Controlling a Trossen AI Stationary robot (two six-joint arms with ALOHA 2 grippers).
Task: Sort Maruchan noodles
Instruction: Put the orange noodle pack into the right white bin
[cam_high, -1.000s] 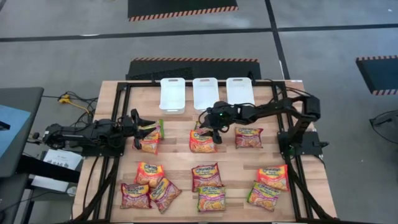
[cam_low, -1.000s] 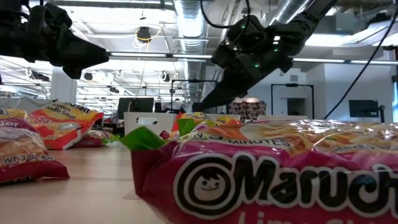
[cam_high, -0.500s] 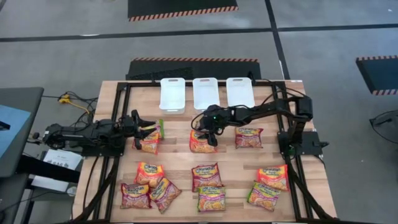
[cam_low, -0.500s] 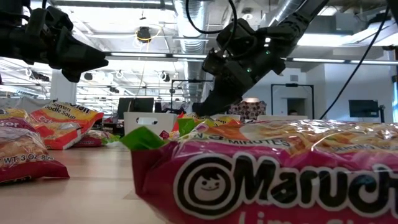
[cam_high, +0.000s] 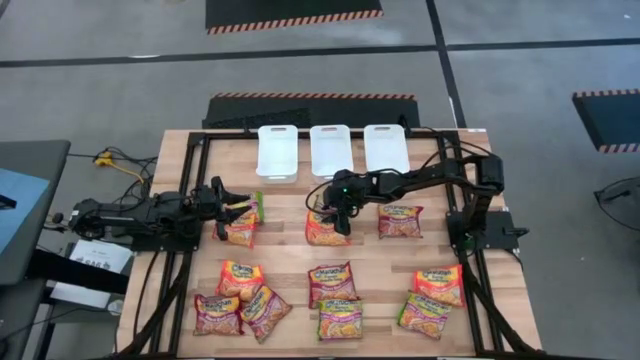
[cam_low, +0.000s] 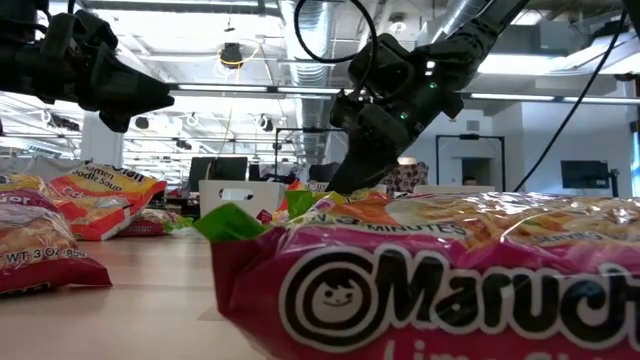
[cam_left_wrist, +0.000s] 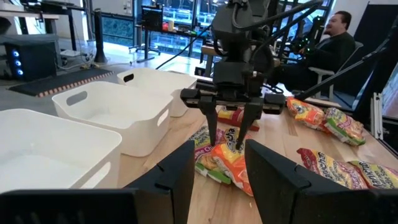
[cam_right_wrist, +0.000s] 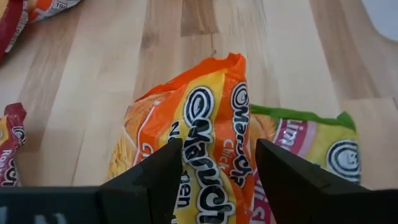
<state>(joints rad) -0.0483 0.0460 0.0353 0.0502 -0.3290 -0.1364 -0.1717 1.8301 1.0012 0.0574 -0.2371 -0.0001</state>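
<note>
Since the earlier frames, the right gripper (cam_high: 333, 216) has lowered slightly over the centre pile; the left arm has not shifted.

The right gripper's fingers (cam_right_wrist: 149, 180) stand apart and straddle the orange-trimmed packet (cam_right_wrist: 193, 149) at the top of the centre pile. The left wrist view shows both fingertips down at that packet (cam_left_wrist: 227, 163), one to each side; a firm clamp is not evident. A green-trimmed packet (cam_right_wrist: 311, 146) lies just beside the orange-trimmed one, partly tucked under it.

The left gripper (cam_high: 228, 212) hangs over the left edge of the table (cam_high: 280, 250), above a small pile of packets (cam_high: 241, 224). Its fingers (cam_left_wrist: 180, 171) are apart with nothing between them.

The remaining Maruchan noodles (cam_high: 340, 300) lie flat across the near half of the table: a cluster at the left, two at the middle, two at the right, plus one packet (cam_high: 400, 221) just right of the centre pile. Three white bins (cam_high: 331, 150) stand side by side along the far edge, well apart from both grippers. A seated person (cam_left_wrist: 333, 43) shows beyond the table.
</note>
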